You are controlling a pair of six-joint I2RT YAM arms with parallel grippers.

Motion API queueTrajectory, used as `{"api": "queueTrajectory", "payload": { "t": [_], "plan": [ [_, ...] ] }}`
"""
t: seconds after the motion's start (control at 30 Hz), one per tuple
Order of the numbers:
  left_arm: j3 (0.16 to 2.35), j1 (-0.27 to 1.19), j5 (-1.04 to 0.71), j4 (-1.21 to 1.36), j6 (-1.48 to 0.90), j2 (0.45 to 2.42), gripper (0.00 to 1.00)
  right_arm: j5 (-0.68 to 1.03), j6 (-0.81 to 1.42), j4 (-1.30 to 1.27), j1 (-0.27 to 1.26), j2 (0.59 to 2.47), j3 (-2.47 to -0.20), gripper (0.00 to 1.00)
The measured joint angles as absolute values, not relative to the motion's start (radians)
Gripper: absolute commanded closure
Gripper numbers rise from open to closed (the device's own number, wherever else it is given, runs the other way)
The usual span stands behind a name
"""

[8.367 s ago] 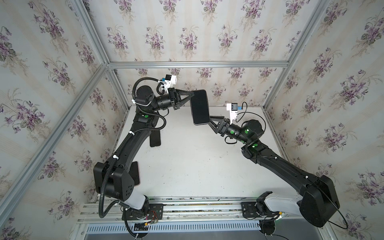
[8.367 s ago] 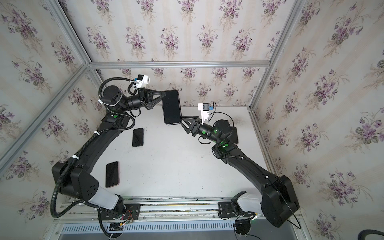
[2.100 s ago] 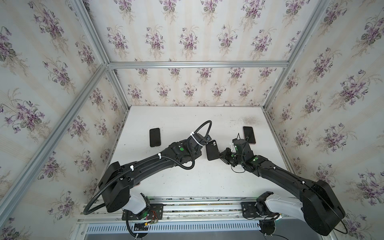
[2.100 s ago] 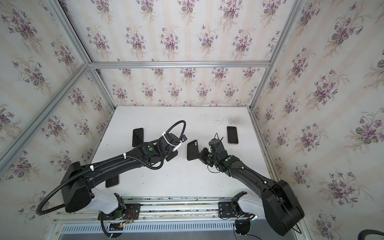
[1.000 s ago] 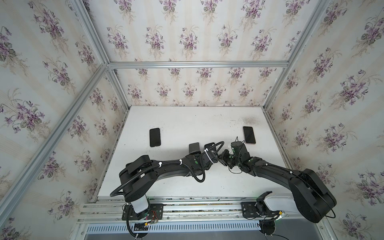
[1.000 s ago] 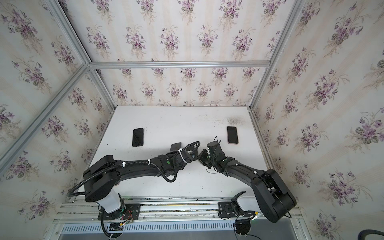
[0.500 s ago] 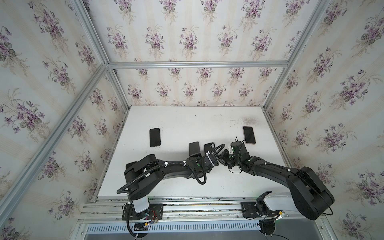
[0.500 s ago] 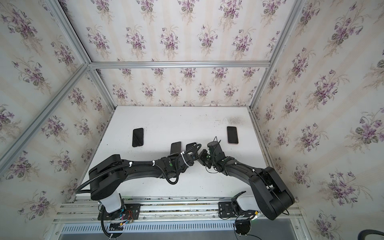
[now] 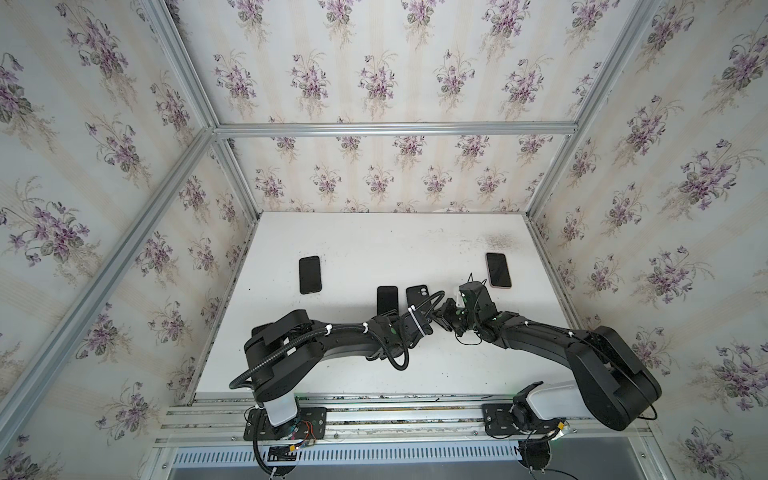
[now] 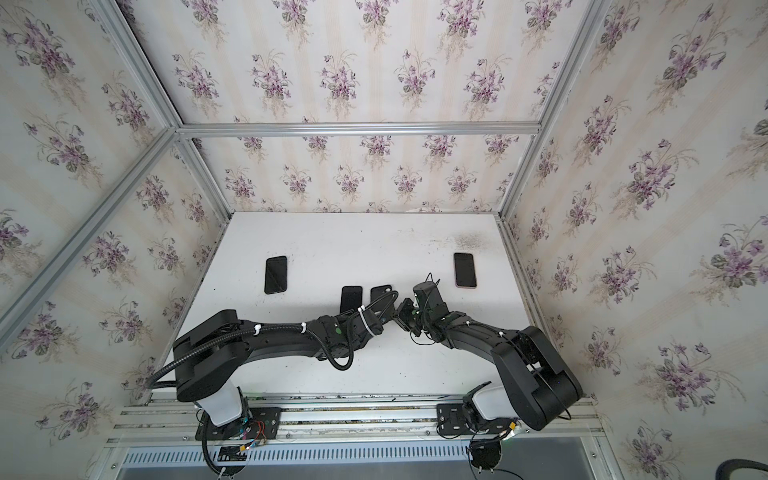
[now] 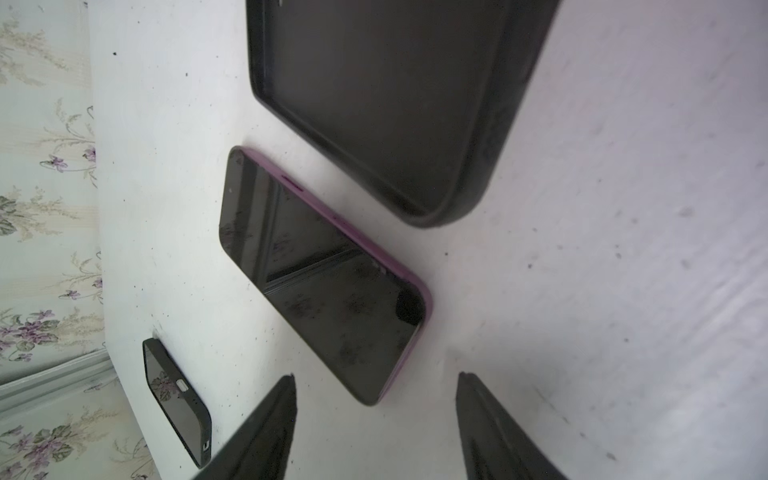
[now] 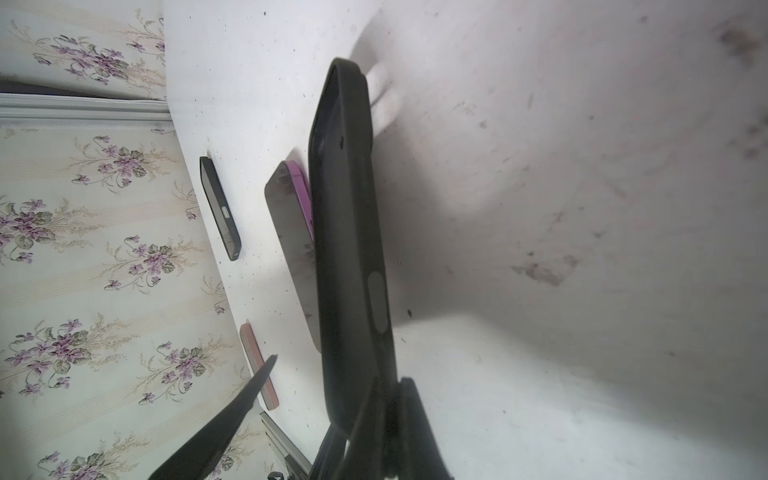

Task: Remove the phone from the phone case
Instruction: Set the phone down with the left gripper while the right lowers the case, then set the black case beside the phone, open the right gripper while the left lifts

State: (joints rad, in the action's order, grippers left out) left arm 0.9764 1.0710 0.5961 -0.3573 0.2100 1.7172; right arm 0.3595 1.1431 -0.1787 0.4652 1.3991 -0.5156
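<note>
Left pincer [image 11: 376,376] has just opened wide and holds nothing. The phone [image 11: 316,270] now lies screen-up on the tabletop [image 11: 582,291]. Right pincer [image 12: 388,399] stays clamped on the emptied phone case [image 12: 353,249] just beside it — extraction judged effectively complete.

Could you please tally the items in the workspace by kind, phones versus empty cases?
Phones: 4 - black-cased phone, purple phone, pink-edged phone, salmon-edged phone
Empty cases: 1 - black case, held by the right hand
Total: 5
</note>
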Motion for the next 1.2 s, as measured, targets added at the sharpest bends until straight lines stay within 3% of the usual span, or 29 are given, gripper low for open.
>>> {"api": "queueTrajectory", "payload": {
  "t": [0.3, 0.73, 1.13, 1.2],
  "plan": [
    [0.973, 0.973, 0.571, -0.399, 0.111, 1.441, 0.01, 0.353, 1.163, -0.253, 0.471, 1.45, -0.508, 1.0],
    [1.147, 0.651, 0.423, -0.498, -0.062, 1.124, 0.0, 0.313, 1.209, -0.373, 0.522, 1.573, -0.51, 1.0],
    [1.259, 0.609, 0.389, -0.563, -0.072, 1.101, 0.0, 0.256, 1.261, -0.441, 0.62, 1.624, -0.505, 1.0],
    [1.267, 0.606, 0.389, -0.568, -0.072, 1.101, 0.0, 0.25, 1.271, -0.458, 0.625, 1.624, -0.498, 0.96]
  ]
}}
